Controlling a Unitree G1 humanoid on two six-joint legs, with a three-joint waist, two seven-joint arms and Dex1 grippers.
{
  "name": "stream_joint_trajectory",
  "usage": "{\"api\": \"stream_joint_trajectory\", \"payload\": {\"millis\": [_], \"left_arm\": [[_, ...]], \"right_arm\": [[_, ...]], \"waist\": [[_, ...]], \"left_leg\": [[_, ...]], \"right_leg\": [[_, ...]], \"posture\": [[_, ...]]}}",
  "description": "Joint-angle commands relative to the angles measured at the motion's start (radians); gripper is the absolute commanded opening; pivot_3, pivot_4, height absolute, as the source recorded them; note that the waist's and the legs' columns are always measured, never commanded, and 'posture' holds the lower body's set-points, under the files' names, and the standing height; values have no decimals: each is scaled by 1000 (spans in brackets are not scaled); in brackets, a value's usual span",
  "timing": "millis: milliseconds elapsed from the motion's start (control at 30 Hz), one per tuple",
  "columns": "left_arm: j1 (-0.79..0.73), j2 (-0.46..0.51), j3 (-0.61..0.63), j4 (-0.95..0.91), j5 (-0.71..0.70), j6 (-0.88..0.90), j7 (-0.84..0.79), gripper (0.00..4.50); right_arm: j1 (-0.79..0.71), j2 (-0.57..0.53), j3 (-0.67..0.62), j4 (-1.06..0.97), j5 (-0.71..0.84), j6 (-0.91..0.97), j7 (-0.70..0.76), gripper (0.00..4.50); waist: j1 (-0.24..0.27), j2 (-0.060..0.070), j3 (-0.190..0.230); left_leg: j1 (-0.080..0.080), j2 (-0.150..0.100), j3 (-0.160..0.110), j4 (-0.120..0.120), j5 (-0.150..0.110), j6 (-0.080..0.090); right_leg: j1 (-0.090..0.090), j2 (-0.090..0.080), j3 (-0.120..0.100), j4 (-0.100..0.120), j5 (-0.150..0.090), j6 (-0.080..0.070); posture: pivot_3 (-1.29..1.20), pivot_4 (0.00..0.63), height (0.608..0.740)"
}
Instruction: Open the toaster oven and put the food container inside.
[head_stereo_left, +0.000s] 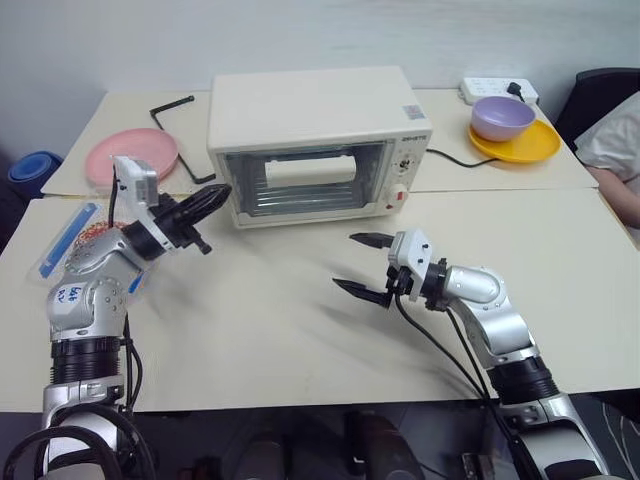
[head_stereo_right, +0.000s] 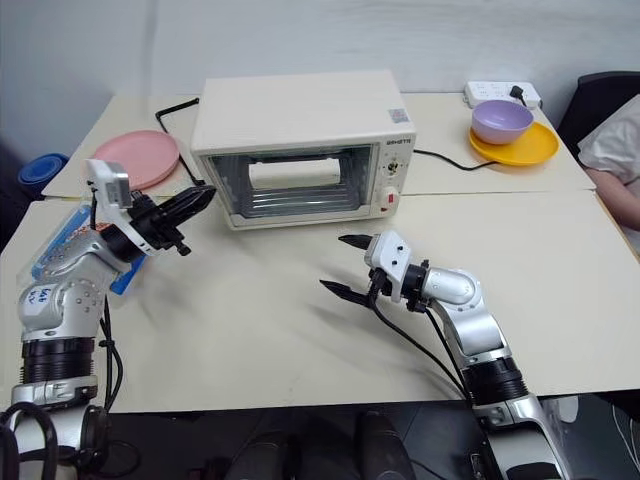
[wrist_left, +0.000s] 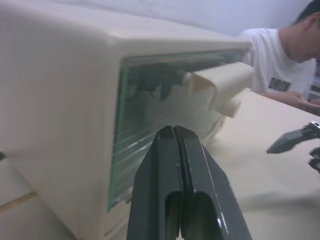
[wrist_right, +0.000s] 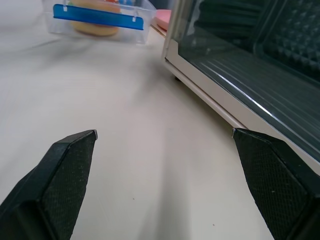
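The cream-white toaster oven (head_stereo_left: 315, 140) stands at the back middle of the table, its glass door closed and the handle (head_stereo_left: 315, 170) across the top of the door. My left gripper (head_stereo_left: 215, 197) is shut with nothing in it, its tips just off the oven's front left corner. In the left wrist view its fingers (wrist_left: 175, 135) press together in front of the door glass. The clear food container (wrist_right: 100, 17) with blue clips lies on the table at the left, partly hidden behind my left arm. My right gripper (head_stereo_left: 362, 266) stands open and empty above the table in front of the oven.
A pink plate (head_stereo_left: 130, 155) lies left of the oven and a bent black rod (head_stereo_left: 175, 105) between them. At the back right, a purple bowl (head_stereo_left: 502, 117) sits on a yellow plate (head_stereo_left: 520, 145) near a power strip (head_stereo_left: 498, 90). A person (head_stereo_left: 615, 150) sits at the right edge.
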Motion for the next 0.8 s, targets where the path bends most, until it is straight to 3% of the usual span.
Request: {"api": "stream_joint_trajectory", "payload": {"millis": [33,200,500,667,800], "left_arm": [[73,52,65,-46,-20,-24,-69,42],[152,81,118,-64,-7,-48,-55,42],[232,46,131,-128,-10,-47,-14,42],[260,41,136,-142,-16,-38,-11,42],[221,45,176,-121,-78,12,9,42]], "right_arm": [[-25,1,-68,-27,47,22,-30,4500],[-133,13,-107,43,64,34,-44,4500],[-298,82,-93,176,58,-12,-17,4500],[-286,106,-75,135,70,-15,14,4500],[-172,71,-37,11,63,-15,64,4500]], "waist": [[0,0,0],[9,0,0],[11,0,0],[9,0,0],[9,0,0]], "left_leg": [[0,1,0,0,0,0],[0,1,0,2,-3,5],[-1,1,-1,2,-3,5],[-12,0,-1,4,-1,1],[-12,0,-1,3,-1,0]], "right_leg": [[-1,1,1,0,0,0],[-1,0,1,-1,0,0],[-1,-1,0,1,0,-1],[-11,-2,0,2,1,0],[-11,-2,0,2,1,0]], "posture": [[0,150,740],[0,150,740],[0,150,740],[0,150,740],[0,150,740]]}}
